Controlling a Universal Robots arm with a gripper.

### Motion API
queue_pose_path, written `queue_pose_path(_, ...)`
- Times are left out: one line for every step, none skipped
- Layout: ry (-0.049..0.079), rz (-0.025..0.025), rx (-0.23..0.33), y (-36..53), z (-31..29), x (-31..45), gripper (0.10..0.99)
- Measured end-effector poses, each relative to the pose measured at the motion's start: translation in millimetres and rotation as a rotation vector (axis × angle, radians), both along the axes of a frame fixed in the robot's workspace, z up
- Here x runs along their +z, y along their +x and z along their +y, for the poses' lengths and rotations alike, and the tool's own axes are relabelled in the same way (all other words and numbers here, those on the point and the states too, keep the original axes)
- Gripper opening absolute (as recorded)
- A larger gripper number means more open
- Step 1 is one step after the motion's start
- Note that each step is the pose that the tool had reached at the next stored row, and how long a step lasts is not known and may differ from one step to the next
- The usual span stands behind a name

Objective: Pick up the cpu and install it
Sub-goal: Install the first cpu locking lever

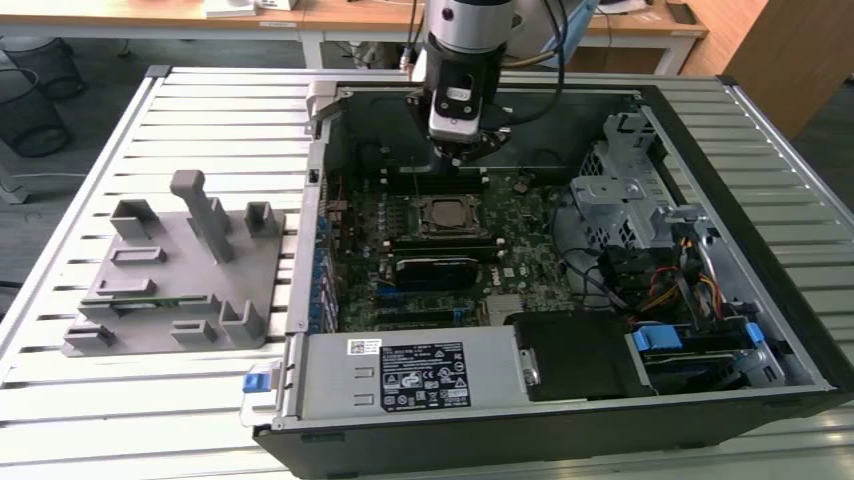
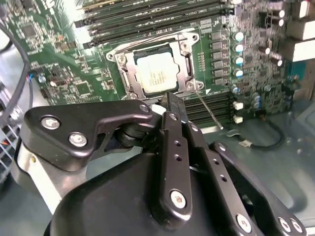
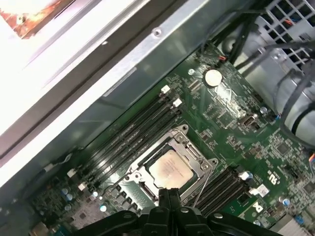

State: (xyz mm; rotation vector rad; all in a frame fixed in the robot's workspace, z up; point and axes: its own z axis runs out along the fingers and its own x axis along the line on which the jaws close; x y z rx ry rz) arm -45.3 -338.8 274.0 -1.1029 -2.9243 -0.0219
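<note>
In the exterior view, an open computer case (image 1: pixel 561 270) lies on a slatted metal table (image 1: pixel 200 400). The arm reaches down into the case from the far side, and the gripper (image 1: pixel 458 152) hangs above the board (image 1: pixel 441 250), near the case's far wall. The cpu (image 1: pixel 442 215) sits in the socket (image 1: pixel 442 217) at the middle of the board, just nearer the camera than the gripper and apart from it. On the exterior view's left, a grey fixture (image 1: pixel 174 280) stands on the table beside the case, with a green memory strip (image 1: pixel 130 293) lying in it. A silver power supply (image 1: pixel 407 375) fills the near corner of the case, and a bundle of cables (image 1: pixel 667 290) runs along the exterior view's right.

In the second wrist view, the gripper (image 2: pixel 172 101) has its 2 dark fingers (image 2: pixel 170 132) pressed together with nothing between them. The cpu (image 2: pixel 156 75), pale on top, lies flat inside the metal frame of the socket (image 2: pixel 155 69). The fingertips sit just beside the frame's edge, above the board. A thin lever (image 2: pixel 209 110) slants away from the frame. Memory slots (image 2: pixel 147 14) run past the socket.

In the first wrist view, the fingers (image 3: pixel 170 196) meet in a closed pair, empty. The cpu (image 3: pixel 170 169) rests in the socket (image 3: pixel 170 167), right beside the fingertips. A round coin cell (image 3: pixel 212 76) shines on the board (image 3: pixel 236 128).
</note>
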Motion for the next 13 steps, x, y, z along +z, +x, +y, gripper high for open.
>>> queue_pose_path(0.000, 0.0000, 0.016, 0.0, 0.0, -0.1, 0.106)
queue_pose_path(0.000, 0.0000, 0.033, 0.0, 0.0, -0.2, 0.106)
queue_pose_path(0.000, 0.0001, 0.052, 0.0, 0.0, -0.2, 0.106)
queue_pose_path(0.000, 0.0000, 0.069, 0.0, 0.0, -0.3, 0.106)
queue_pose_path(0.000, 0.0001, 0.087, 0.0, 0.0, -0.3, 0.106)
queue_pose_path(0.000, 0.0000, 0.104, 0.0, 0.0, -0.4, 0.106)
queue_pose_path(0.000, 0.0001, 0.122, 0.0, 0.0, -0.4, 0.106)
queue_pose_path(0.000, 0.0001, 0.137, 0.0, 0.0, -0.5, 0.106)
queue_pose_path(0.000, 0.0000, 0.153, 0.0, 0.0, -0.5, 0.106)
queue_pose_path(0.000, 0.0000, 0.168, 0.0, 0.0, -0.5, 0.106)
queue_pose_path(-0.001, 0.0001, 0.181, 0.0, 0.0, -0.6, 0.106)
queue_pose_path(-0.002, 0.0001, 0.191, -0.3, 0.0, -0.7, 0.106)
queue_pose_path(-0.004, 0.0002, 0.198, -0.8, 0.0, -0.7, 0.106)
